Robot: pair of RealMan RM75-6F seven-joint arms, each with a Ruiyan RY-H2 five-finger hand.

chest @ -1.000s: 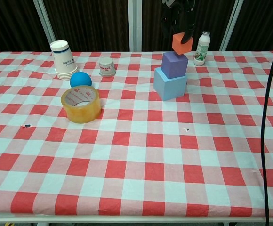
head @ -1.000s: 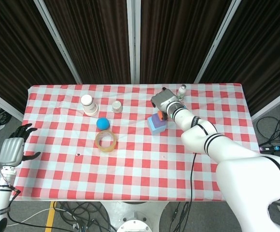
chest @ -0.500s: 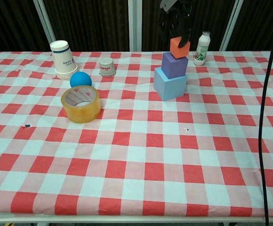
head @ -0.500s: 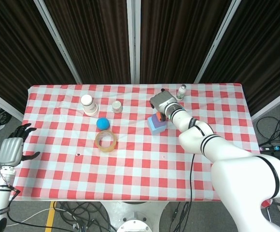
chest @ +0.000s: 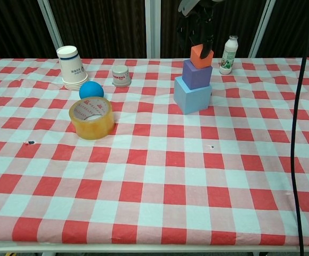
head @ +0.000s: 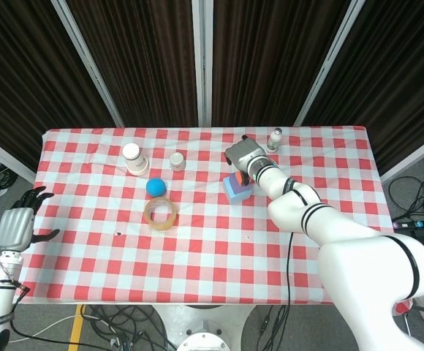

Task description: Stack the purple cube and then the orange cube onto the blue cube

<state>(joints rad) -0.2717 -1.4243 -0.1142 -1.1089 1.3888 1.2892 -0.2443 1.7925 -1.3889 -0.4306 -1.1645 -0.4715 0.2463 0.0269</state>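
From the head view, the right hand (head: 243,156) covers the stack while the left hand (head: 16,226) hangs spread and empty beside the worktop (head: 205,248). From the chest view, the orange cube (chest: 201,55), gripped at its upper sides, sits on the purple cube (chest: 197,73) atop the blue cube (chest: 192,94); it looks light, probably foam, easily nudged.

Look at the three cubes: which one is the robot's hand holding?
The orange cube, the smallest, at the top of the stack. The right hand grips it from above, while the purple cube and blue cube sit untouched beneath it.
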